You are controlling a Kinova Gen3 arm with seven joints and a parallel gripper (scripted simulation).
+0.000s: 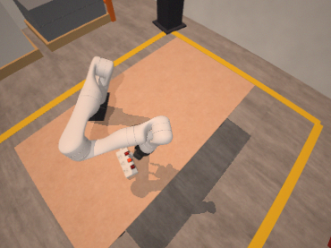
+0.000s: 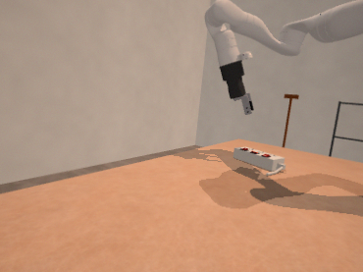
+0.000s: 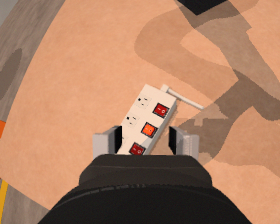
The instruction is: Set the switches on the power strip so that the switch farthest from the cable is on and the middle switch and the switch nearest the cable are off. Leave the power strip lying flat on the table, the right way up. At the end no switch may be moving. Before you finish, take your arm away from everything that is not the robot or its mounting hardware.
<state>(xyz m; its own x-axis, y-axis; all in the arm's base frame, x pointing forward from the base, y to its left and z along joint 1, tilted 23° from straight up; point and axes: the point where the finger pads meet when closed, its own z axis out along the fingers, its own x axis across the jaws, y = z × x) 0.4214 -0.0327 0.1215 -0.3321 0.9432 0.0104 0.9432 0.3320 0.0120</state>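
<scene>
- Your pincer [image 2: 248, 107] hangs in the air well above the counter [image 2: 123, 217], its fingers spread wide apart with nothing between them.
- The power strip [image 2: 258, 158] lies flat on the counter, right way up, near the far side in the exterior view.
- From above, you see the power strip [image 1: 126, 163] just beside the arm's forearm [image 1: 116, 140], with the dark wrist section beside its long side.
- In the wrist view the power strip [image 3: 145, 122] runs diagonally up from between the two grey fingers, which frame its near end from above without touching it.
- Its short white cable [image 3: 186, 100] sticks out at the far end in that view.
- You can count three red switches in a row along the strip: one nearest the cable [image 3: 161, 110], one in the middle [image 3: 149, 130], and one farthest from the cable [image 3: 136, 150], partly hidden behind the pincer body.
- In the wrist view the middle switch glows brightly and looks on; the other two are darker and look off.
- White sockets sit beside the switches on the strip's other long side.
- The arm's shadow [image 2: 235, 188] falls across the counter, reaching the strip.
</scene>
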